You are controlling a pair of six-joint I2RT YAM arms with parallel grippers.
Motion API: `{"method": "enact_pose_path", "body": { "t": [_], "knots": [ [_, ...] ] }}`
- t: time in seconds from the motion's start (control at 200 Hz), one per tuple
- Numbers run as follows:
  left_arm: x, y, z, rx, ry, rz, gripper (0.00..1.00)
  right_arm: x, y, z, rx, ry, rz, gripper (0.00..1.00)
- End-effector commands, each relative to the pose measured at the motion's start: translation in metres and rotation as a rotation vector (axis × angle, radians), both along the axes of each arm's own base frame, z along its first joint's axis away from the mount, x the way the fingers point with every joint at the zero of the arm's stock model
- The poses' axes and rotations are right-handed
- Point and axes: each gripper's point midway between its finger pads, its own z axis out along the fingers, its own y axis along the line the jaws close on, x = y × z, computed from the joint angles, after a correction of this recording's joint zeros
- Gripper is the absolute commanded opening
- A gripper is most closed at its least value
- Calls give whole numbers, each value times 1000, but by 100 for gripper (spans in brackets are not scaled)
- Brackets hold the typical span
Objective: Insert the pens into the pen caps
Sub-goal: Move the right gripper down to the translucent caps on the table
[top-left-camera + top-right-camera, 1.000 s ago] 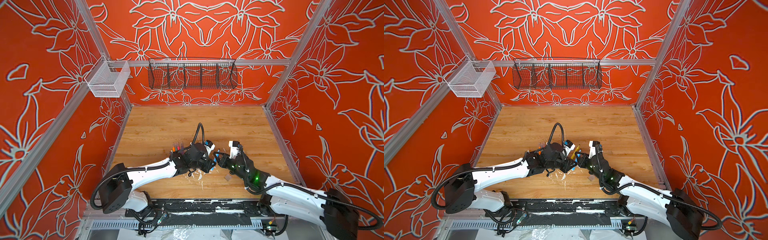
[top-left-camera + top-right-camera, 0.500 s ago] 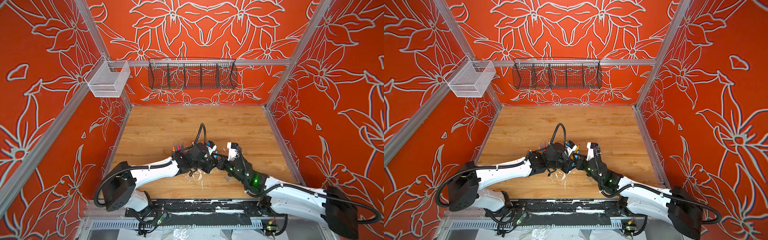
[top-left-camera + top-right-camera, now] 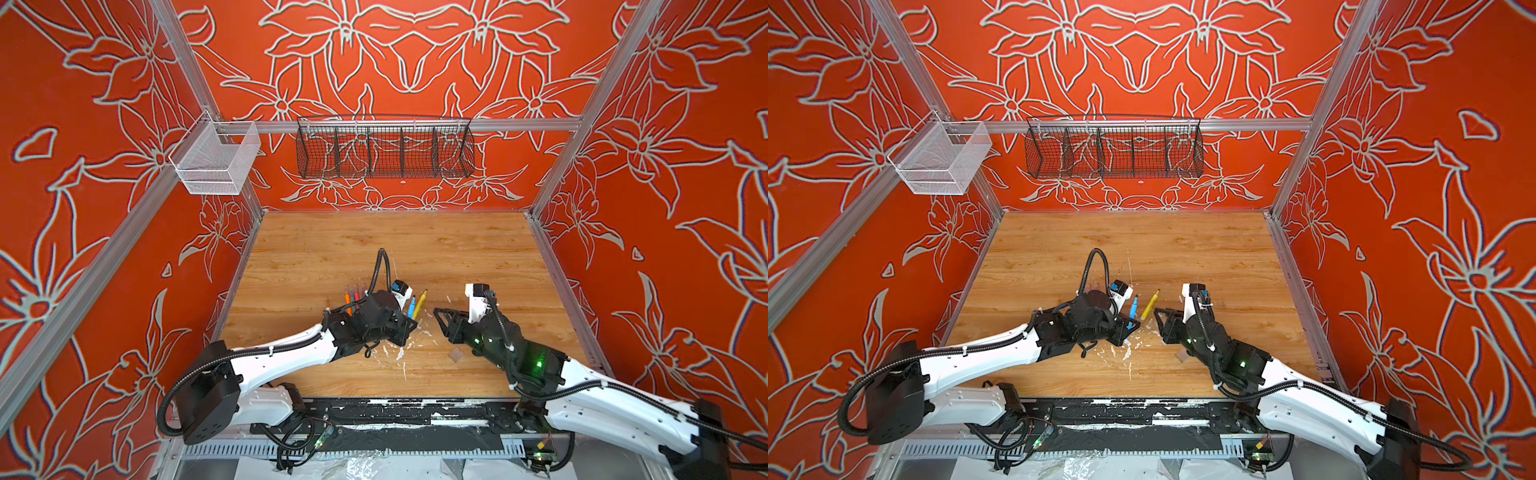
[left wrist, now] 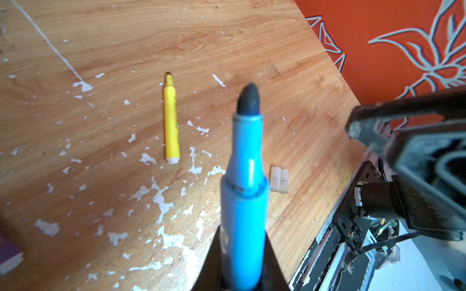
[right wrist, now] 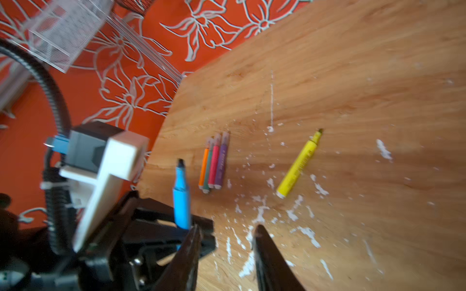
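Counted, kind by kind

Six slim felt-tip pens (image 3: 356,296) with coloured barrels: blue pen (image 5: 181,199), yellow pen (image 5: 297,166), and a row of four, orange pen (image 5: 203,166), green pen (image 5: 208,171), pink-red pen (image 5: 214,163), purple pen (image 5: 222,163). Two small clear plastic tube caps (image 4: 279,180) lie loose. One white mesh basket (image 3: 216,162), one black wire basket (image 3: 384,151). The white-and-black left arm (image 3: 282,357) and right arm (image 3: 602,407) make two.

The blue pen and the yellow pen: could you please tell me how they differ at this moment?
The blue pen is clamped in the left tool, off the table; the yellow pen lies loose on it. The blue pen's tip is dark, the yellow pen's yellowish. Both are uncapped.
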Motion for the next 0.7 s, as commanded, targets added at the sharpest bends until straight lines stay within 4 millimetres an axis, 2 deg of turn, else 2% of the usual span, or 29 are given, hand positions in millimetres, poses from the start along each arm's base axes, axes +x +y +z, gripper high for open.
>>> {"method": "enact_pose_path", "body": {
  "t": [0.0,0.13,0.275,0.696],
  "knots": [
    [3,18,-7,-9,10,69,0,-17,-32,-41,-221,114,-15,39],
    [2,31,-11,-9,5,96,0,-30,-45,-64,-333,206,-7,37],
    [0,33,-9,-18,-5,96,0,-37,-53,-90,-450,279,-12,33],
    [-5,33,-8,-37,-5,81,0,-45,-53,-116,-493,329,-13,33]
  ]
}}
